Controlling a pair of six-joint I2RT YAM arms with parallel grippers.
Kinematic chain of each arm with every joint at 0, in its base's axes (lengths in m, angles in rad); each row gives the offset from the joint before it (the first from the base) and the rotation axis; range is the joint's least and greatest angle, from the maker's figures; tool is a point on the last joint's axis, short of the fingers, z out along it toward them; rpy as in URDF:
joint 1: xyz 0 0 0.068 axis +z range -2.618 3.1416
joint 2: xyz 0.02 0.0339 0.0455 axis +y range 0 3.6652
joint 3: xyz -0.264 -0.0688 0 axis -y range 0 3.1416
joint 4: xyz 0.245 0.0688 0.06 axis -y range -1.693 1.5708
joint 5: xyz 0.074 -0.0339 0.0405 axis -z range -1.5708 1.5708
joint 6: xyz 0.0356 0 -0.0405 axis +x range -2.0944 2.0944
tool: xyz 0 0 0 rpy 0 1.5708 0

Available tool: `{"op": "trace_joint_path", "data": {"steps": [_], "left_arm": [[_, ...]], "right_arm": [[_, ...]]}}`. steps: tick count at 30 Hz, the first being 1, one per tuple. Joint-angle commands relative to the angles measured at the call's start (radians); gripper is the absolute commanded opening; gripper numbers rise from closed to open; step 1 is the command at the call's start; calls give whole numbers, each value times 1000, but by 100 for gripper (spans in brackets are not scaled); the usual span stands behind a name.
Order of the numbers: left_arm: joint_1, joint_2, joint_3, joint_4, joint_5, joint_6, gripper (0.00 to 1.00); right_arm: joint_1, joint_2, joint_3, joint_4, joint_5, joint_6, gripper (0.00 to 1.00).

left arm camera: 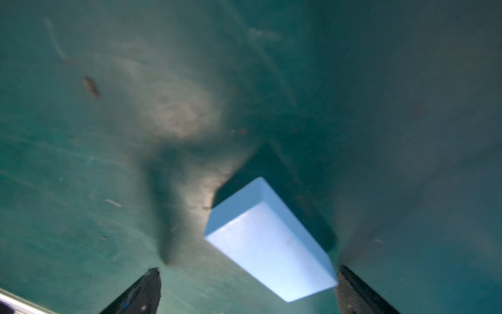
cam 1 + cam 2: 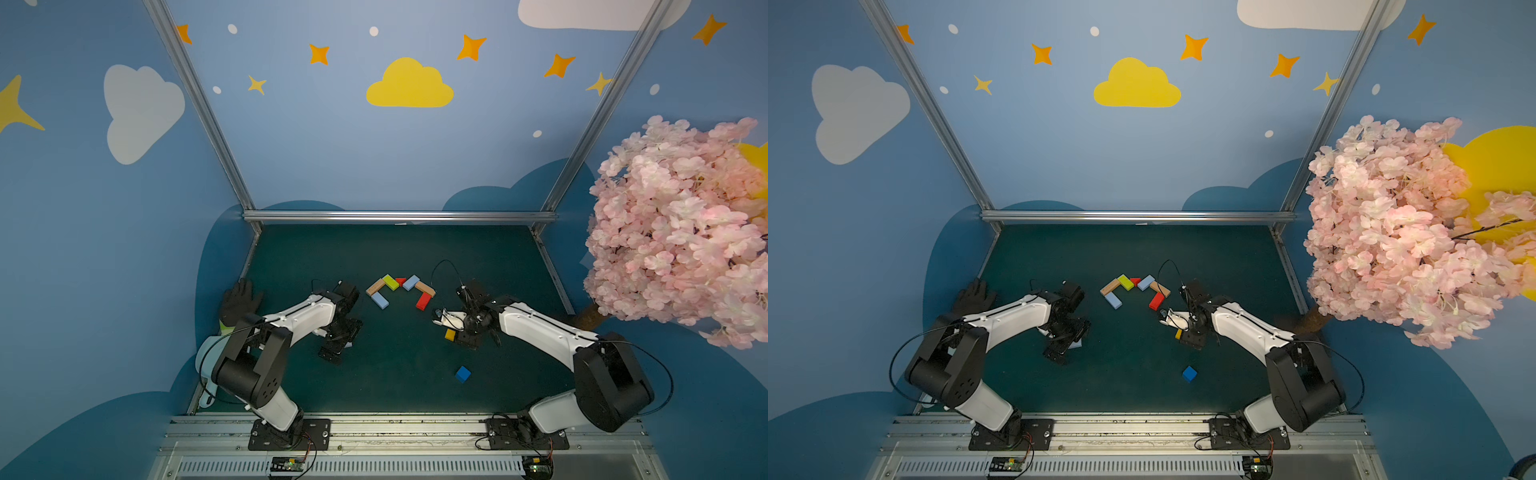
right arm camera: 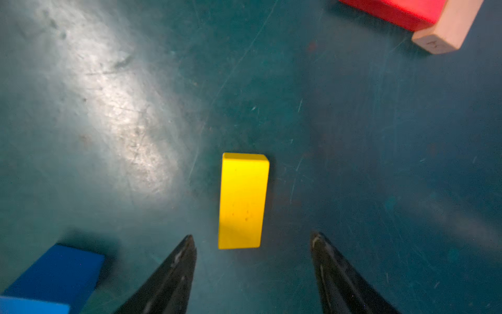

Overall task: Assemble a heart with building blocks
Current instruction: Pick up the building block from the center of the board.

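Yellow block [image 3: 241, 201] flat on the green mat [image 2: 374, 386], its near end just between the right gripper [image 3: 252, 236] jaws, which are part spread and clear of it. Left gripper [image 1: 248, 268] jaws wide, with a light blue block [image 1: 269, 244] lying between them. Heart [image 2: 425, 288] half built mid-mat, upper arc only. Dark blue cube [image 2: 462, 373] sits apart, nearer the arm bases.

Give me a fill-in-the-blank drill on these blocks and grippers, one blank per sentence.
1. The block between the right gripper's open jaws is ____.
2. The wedge at the heart's notch is ____.
3. The cube lying apart from the others is dark ____.
4. Between the left gripper's jaws lies a light ____ block.

Missing words: yellow; red; blue; blue
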Motion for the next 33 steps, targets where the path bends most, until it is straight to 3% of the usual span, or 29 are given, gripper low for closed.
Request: {"op": "trace_joint_path", "data": {"steps": [1,8,20,33], "left_arm": [[10,23,39,-2,-21,-18,100],[39,72,66,1,-19,-5,100],[52,144,37,39,31,21,88],[47,128,37,16,33,29,89]], "right_arm": [[5,29,30,19,14,-10,69],[-1,116,62,19,34,-14,65],[-11,223,97,-32,-12,0,62],[4,122,38,-77,-60,23,61]]}}
